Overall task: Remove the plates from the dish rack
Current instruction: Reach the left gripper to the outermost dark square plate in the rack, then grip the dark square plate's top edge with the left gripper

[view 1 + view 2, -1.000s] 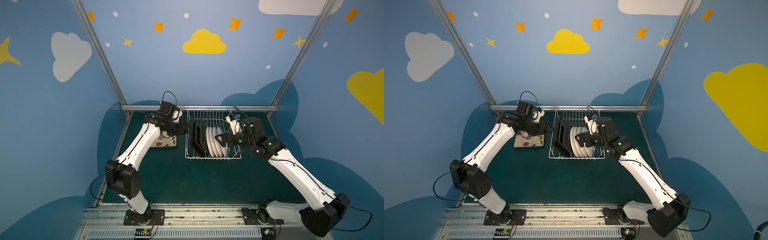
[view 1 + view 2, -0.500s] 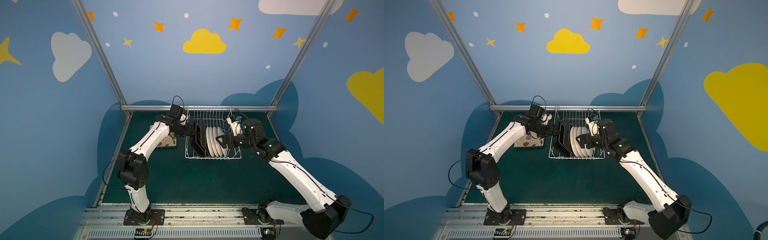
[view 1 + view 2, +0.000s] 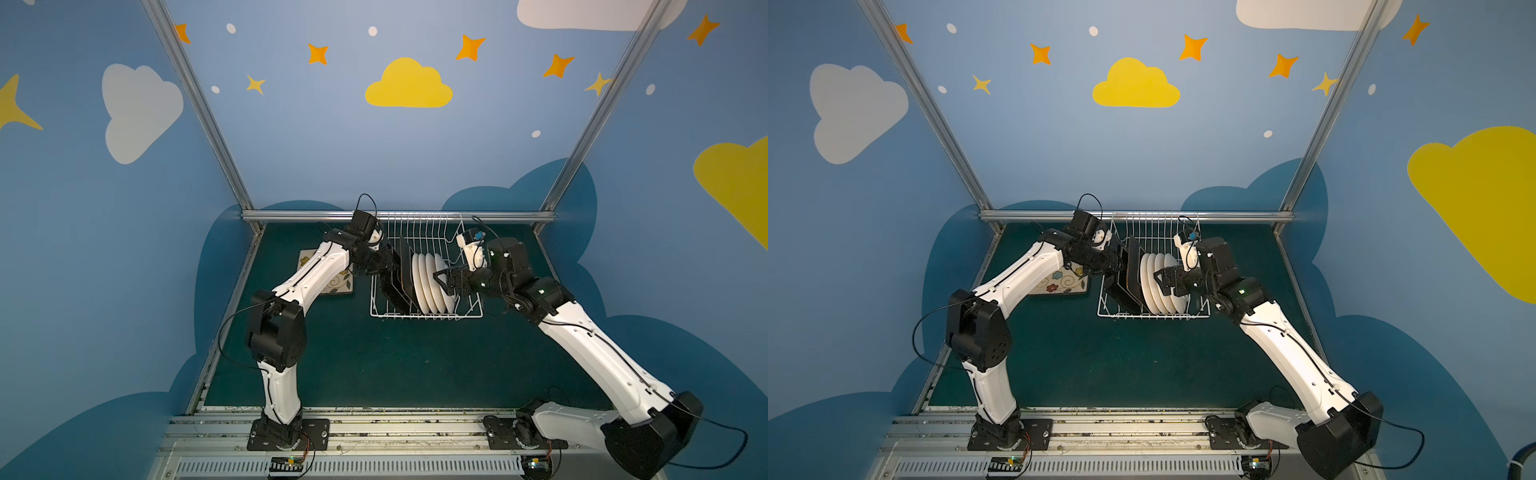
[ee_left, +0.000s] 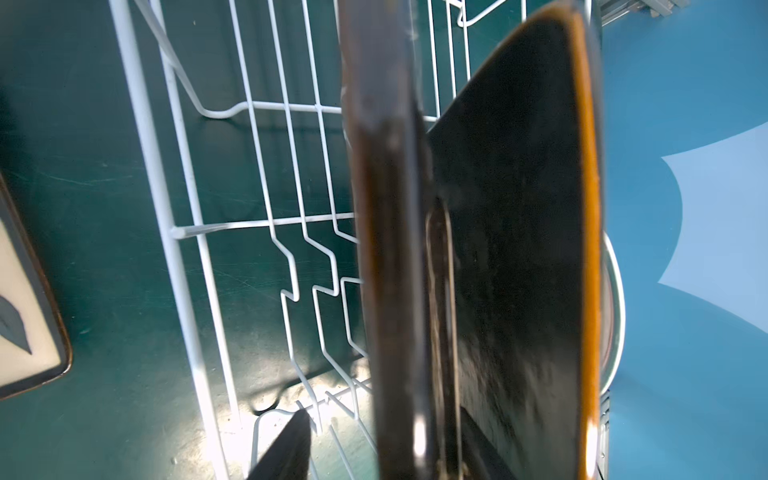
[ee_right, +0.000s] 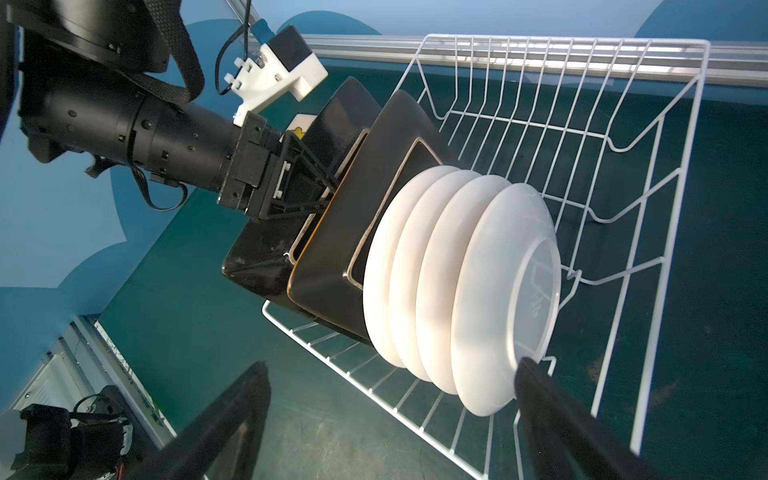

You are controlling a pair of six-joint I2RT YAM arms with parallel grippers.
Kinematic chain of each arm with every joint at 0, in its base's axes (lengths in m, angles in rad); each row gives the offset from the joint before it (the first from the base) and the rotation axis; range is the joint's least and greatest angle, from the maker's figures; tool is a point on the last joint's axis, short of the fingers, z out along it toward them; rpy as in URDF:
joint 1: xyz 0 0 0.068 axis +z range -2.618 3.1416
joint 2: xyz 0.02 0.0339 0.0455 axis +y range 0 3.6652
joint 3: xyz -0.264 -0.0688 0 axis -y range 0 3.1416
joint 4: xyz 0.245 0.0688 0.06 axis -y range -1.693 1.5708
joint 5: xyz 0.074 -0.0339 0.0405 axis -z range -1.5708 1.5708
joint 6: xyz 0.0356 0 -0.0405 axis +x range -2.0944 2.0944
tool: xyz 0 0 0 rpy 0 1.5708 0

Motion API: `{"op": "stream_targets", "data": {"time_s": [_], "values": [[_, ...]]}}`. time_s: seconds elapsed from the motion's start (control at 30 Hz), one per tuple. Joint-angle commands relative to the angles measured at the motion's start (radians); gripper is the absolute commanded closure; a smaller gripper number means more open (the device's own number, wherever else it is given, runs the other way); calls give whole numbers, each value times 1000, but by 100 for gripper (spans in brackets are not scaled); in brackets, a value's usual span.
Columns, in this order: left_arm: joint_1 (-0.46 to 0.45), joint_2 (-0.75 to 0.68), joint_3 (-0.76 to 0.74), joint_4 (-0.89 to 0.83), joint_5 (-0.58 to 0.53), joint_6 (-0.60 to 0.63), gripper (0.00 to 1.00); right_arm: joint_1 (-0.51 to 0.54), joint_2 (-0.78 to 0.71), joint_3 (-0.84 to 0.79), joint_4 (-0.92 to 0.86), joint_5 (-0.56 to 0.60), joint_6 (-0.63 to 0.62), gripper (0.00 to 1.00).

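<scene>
Left gripper [image 5: 330, 189], just right of the flat plate [image 3: 334, 282] lying face up on the table [image 3: 374, 365], is straddling the rim of the outer square plate [image 5: 266, 257] in the rack [image 3: 419, 232]; its jaws are standing partly apart, and in the left wrist view both fingertips are showing, one on each side of the rim and still apart, so nothing is looking clamped. The bite is looking shallow, so this glossy plate may be swinging or slipping once lifted. The second square plate [image 5: 332, 266] is leaning on the outer one, touching it; pulling the outer one away is risking dragging it along or toppling it. Both are standing among the tines, and a tilted pull could be snagging a lower edge and hauling the light rack up too. Four round plates [image 3: 432, 286] are standing on edge just beside them, packed close, so any knock may be travelling down the row. Right gripper [image 3: 440, 281] is hovering at the end round plate [image 5: 498, 291], jaws wide apart and holding nothing; one finger is sitting very near that plate's rim and could be nudging it, and both arms are crowding the rack, so a clash is possible.
</scene>
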Motion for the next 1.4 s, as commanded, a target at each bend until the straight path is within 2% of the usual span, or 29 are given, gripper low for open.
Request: {"op": "stream_targets", "data": {"time_s": [0.0, 0.7, 1.0, 1.37], "values": [[-6, 18, -14, -3, -35, -13, 53, -5, -17, -18, 25, 0, 5, 9], [-13, 30, -33, -6, -40, -35, 76, -13, 0, 14, 19, 1, -3, 9], [-13, 28, -31, -3, -22, -48, 97, -16, 5, 19, 22, -3, -2, 9], [-7, -10, -22, 33, 33, -74, 97, -21, 6, 26, 22, -8, -9, 9]]}}
